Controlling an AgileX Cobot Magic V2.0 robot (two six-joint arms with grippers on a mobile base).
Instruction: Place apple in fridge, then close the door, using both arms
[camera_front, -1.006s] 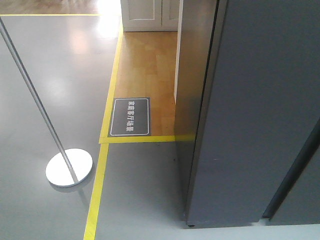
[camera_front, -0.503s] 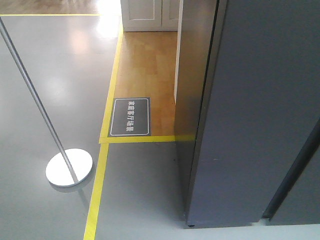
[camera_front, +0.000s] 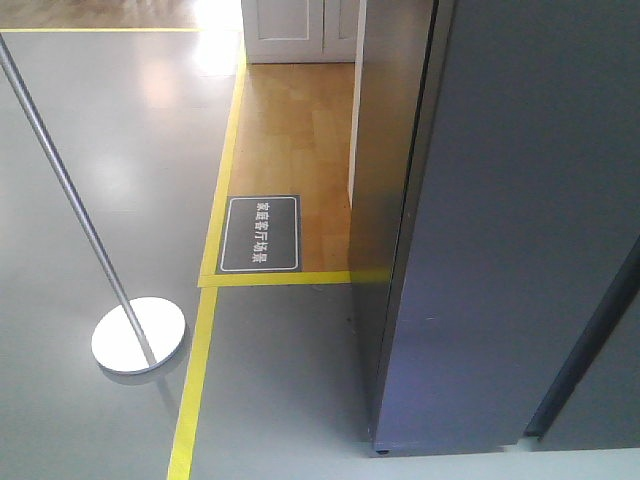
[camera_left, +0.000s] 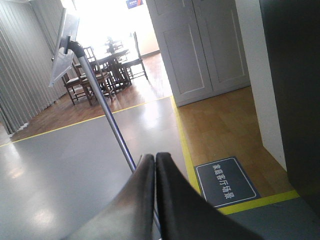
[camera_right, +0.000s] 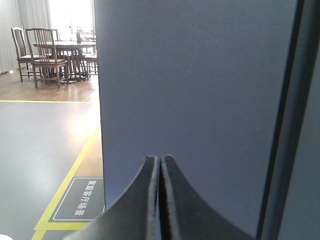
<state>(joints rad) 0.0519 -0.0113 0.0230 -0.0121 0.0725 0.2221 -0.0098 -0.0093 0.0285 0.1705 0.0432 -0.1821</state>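
Note:
The apple is out of view. A tall dark grey fridge (camera_front: 520, 220) fills the right of the front view, and none of its white inside shows. A dark seam (camera_front: 590, 330) splits its grey face, and I cannot tell which panel is the door. My right gripper (camera_right: 160, 158) is shut and empty, pointing at the grey fridge face (camera_right: 200, 75) close ahead. My left gripper (camera_left: 155, 156) is shut and empty, held over the floor to the left of the fridge's dark edge (camera_left: 295, 90). Neither gripper shows in the front view.
A metal stanchion pole (camera_front: 70, 190) on a round base (camera_front: 138, 334) stands at the left and also shows in the left wrist view (camera_left: 105, 110). Yellow floor tape (camera_front: 200, 370) borders a wood floor with a dark floor sign (camera_front: 260, 234). White cabinet doors (camera_left: 200, 45) and a dining table with chairs (camera_right: 55, 60) stand further back.

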